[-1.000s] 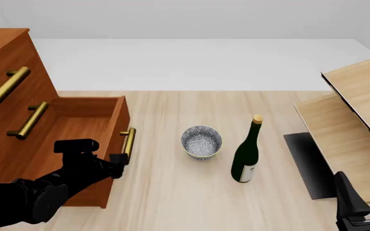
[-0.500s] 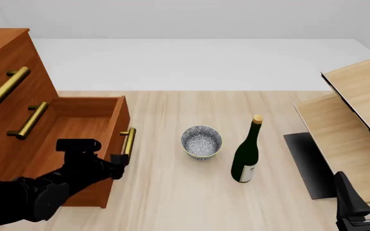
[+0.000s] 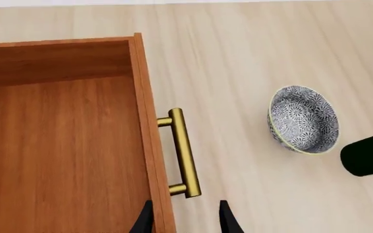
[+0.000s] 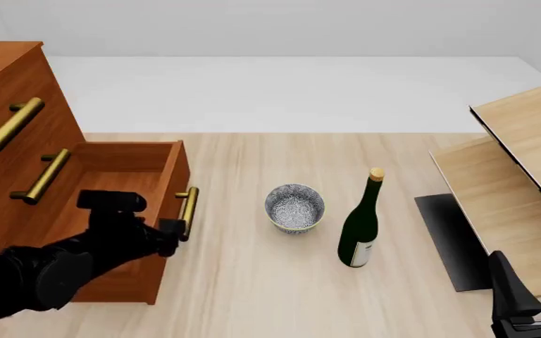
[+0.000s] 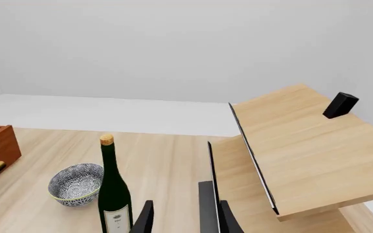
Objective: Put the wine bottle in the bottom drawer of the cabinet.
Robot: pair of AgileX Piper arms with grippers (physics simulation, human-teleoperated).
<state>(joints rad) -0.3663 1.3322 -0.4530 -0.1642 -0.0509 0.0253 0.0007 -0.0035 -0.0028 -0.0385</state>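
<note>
The wine bottle (image 4: 359,229) stands upright on the table, right of the speckled bowl (image 4: 295,207); it also shows in the right wrist view (image 5: 114,194). The cabinet (image 4: 8,91) stands at the left with its bottom drawer (image 4: 110,186) pulled open and empty (image 3: 57,145). My left gripper (image 4: 170,234) is open by the near end of the drawer's brass handle (image 3: 183,153). Its fingertips (image 3: 227,221) stand either side of the handle. My right gripper (image 5: 185,221) is open and empty at the table's near right, well short of the bottle.
Pale wood furniture (image 4: 524,141) with slanted panels and a black mat (image 4: 449,239) stand at the right. The bowl (image 3: 303,120) sits between the drawer and the bottle. Two upper drawers with brass handles (image 4: 12,125) are closed.
My left arm has risen slightly at the drawer front. The drawer, bottle, bowl and right arm have not moved.
</note>
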